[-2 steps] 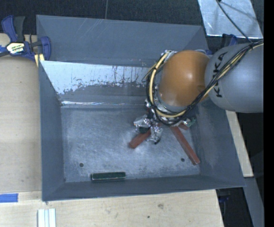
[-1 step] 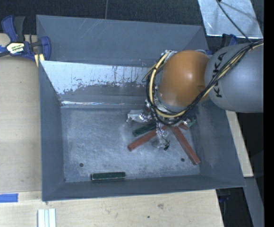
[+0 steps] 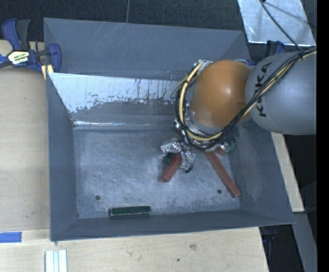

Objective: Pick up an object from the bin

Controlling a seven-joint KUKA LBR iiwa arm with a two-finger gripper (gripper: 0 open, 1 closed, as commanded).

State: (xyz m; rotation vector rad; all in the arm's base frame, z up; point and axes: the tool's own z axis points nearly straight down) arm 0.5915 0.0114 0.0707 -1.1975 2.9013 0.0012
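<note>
Gripper (image 3: 180, 152) down at short red-brown stick (image 3: 169, 170), middle of grey metal bin (image 3: 62, 169). Open or closed: cannot tell. Just beside: long red-brown stick (image 3: 224, 177).

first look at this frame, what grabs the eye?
The arm's orange wrist cover dominates the bin's right half, with the gripper low over the floor, at the upper end of a short reddish-brown stick. A longer reddish-brown stick lies slanted just to the right. A dark green flat bar lies alone by the near wall.
</note>
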